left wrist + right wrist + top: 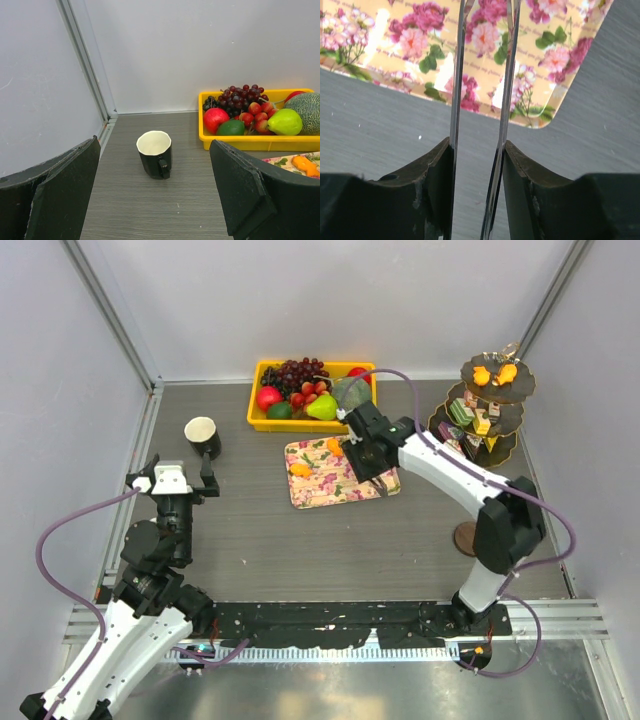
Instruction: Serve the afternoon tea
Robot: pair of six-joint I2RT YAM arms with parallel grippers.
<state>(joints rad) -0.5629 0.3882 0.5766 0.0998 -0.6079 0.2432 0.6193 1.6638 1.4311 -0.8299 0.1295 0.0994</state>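
Note:
A black cup (203, 435) with a cream inside stands on the table at the far left; it also shows in the left wrist view (155, 153), handle toward me. My left gripper (176, 469) (155, 200) is open and empty, a little short of the cup. My right gripper (373, 468) (477, 150) is shut on metal tongs (456, 75), above the near right corner of the floral tray (320, 490) (395, 40). Two orange pastries (300, 469) lie on that tray. The three-tier stand (487, 445) holds orange pastries (495, 373) on top and cake pieces (470, 416) below. The light-blue cup is out of view.
A yellow bin (256, 400) (250, 142) of fruit stands at the back centre, beside the tray. A brown round coaster (466, 537) lies by the right arm's elbow. Walls close in on the left, back and right.

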